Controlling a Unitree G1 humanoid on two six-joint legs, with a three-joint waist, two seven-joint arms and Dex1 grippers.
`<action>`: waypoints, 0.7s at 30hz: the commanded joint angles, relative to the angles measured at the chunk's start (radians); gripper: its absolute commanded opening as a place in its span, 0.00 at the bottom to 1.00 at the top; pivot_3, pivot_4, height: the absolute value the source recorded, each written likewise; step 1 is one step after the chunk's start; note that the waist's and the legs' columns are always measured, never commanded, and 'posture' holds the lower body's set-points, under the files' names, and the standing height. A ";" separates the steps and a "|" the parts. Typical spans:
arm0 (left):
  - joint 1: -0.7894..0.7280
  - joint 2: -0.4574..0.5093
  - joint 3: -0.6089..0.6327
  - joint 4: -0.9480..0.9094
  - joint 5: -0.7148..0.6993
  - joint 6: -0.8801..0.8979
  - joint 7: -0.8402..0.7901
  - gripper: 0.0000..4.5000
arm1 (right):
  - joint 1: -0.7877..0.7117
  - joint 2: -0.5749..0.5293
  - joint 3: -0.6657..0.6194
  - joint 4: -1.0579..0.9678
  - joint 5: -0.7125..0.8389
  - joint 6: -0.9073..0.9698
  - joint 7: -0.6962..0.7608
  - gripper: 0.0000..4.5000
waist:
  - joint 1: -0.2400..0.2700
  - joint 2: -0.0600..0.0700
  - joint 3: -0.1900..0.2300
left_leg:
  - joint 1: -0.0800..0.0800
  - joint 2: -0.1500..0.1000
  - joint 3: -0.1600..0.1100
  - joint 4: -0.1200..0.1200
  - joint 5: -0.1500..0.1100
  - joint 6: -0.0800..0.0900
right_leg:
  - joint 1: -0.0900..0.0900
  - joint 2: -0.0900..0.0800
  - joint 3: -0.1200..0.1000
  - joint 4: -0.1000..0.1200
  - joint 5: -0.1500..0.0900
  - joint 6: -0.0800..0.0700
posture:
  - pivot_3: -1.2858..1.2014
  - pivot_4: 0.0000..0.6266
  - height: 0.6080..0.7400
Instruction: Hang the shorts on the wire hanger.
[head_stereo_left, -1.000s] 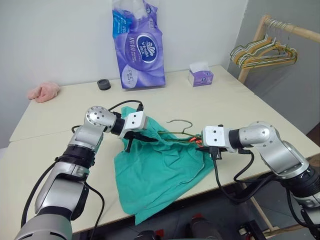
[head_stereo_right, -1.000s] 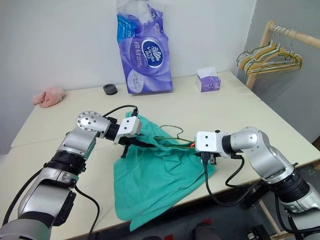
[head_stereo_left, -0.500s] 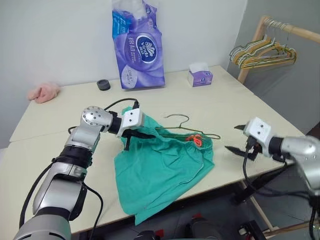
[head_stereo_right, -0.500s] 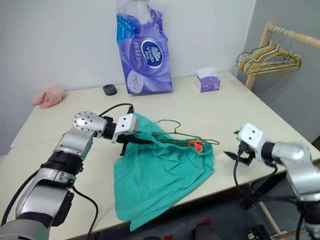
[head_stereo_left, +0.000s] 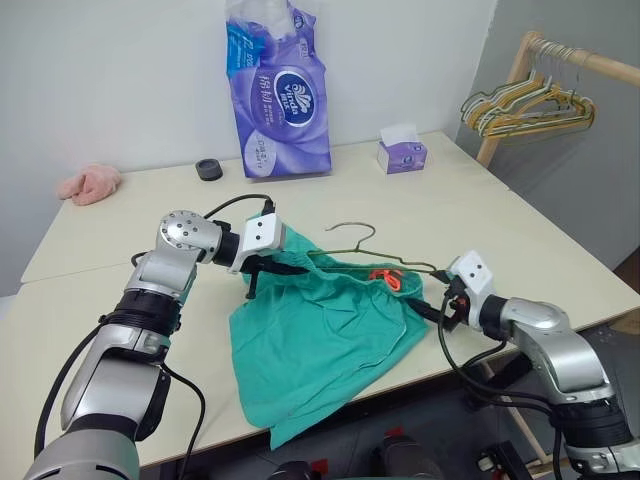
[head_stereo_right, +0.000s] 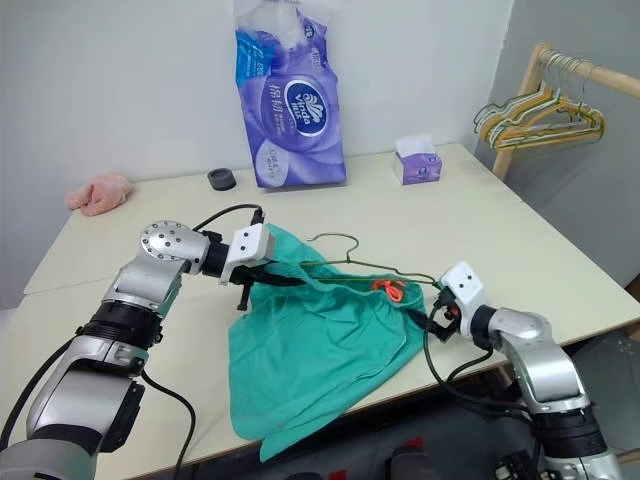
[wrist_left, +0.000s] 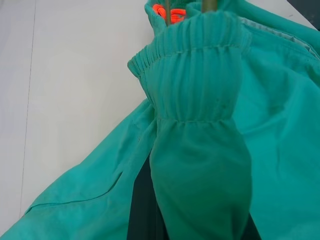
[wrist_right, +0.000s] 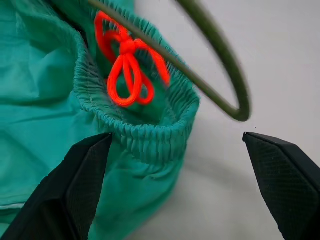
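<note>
My left tool (head_stereo_left: 262, 268) is clamped on the shorts (head_stereo_left: 320, 335) at the waistband's left end, lifting it off the tabletop (head_stereo_left: 420, 215). The wire hanger (head_stereo_left: 375, 262) runs through the waistband, hook up. On the right, my right tool (head_stereo_left: 438, 303) is spread wide just beside the waistband's right end and orange drawstring (wrist_right: 127, 67). I'd say threading is underway; next, pinch that end and pull it over the hanger's corner.

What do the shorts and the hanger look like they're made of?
The shorts: soft matte teal woven cloth, it seems; it folds loosely and the waistband is gathered elastic with an orange cord bow. The wire hanger: thin green-coated metal wire, judging by its even, slender bent line.
</note>
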 joint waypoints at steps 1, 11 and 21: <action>-0.013 0.016 0.037 -0.048 -0.024 0.011 0.010 0.00 | -0.027 -0.009 0.013 -0.003 0.024 0.022 0.020 0.80 | 0.000 0.000 0.000 | 0.000 0.000 0.000 0.000 0.000 0.000 | 0.000 0.000 0.000 0.000 0.000 0.000 | 0.44 0.00 1.00; 0.000 0.032 0.034 -0.070 -0.015 0.019 0.015 0.00 | -0.038 0.001 0.007 0.012 -0.003 -0.006 -0.031 0.01 | -0.001 0.000 0.000 | 0.000 0.000 0.000 0.000 0.000 0.000 | 0.000 0.000 0.000 0.000 0.000 0.000 | 0.44 0.01 1.00; -0.026 0.072 0.003 0.028 0.036 -0.042 -0.025 0.00 | -0.008 -0.018 -0.016 -0.005 0.004 -0.027 -0.067 0.01 | -0.002 0.000 0.000 | 0.000 0.000 0.000 0.000 0.000 0.000 | 0.000 0.000 0.000 0.000 0.000 0.000 | 0.43 0.02 1.00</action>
